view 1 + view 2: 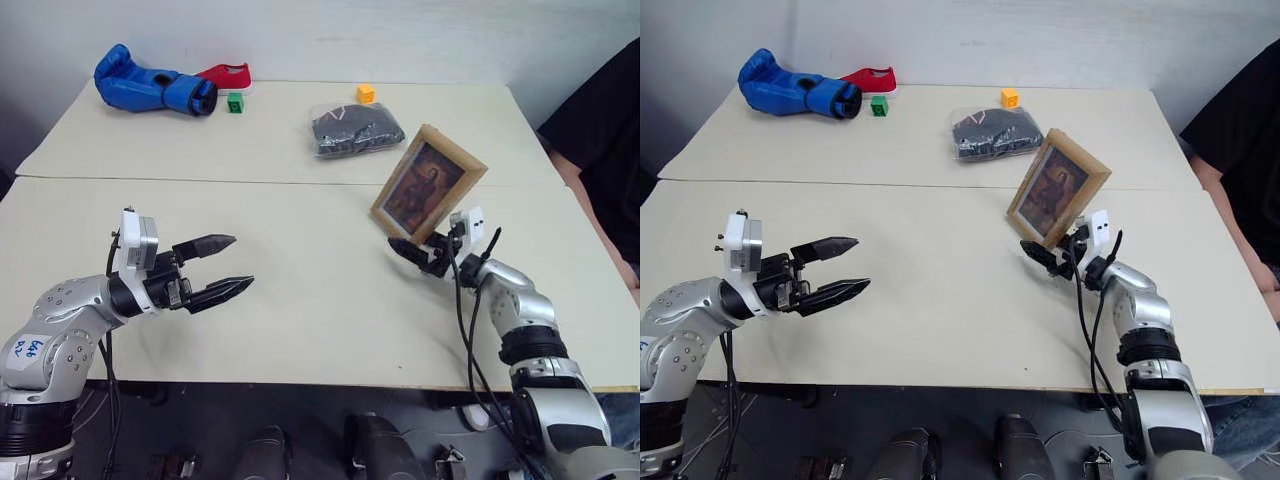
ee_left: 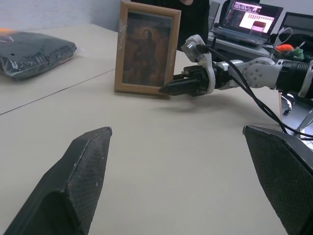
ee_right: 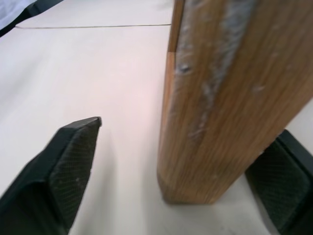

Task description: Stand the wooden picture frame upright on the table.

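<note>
My right claw [image 1: 408, 251] wide open, wooden picture frame [image 1: 429, 185] upright on table [image 1: 300, 290] between its fingers, unclamped. Left claw [image 1: 222, 267] wide, empty, well apart. Risk: pulling back, finger clips frame edge, topples it.

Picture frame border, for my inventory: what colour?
Light wood picture frame, clearest in the left wrist view.

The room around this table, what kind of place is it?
Probably a lab or workshop: a laptop stands behind the table, which holds odd test items, such as a blue boxing glove, small coloured cubes and a wooden picture frame.
</note>
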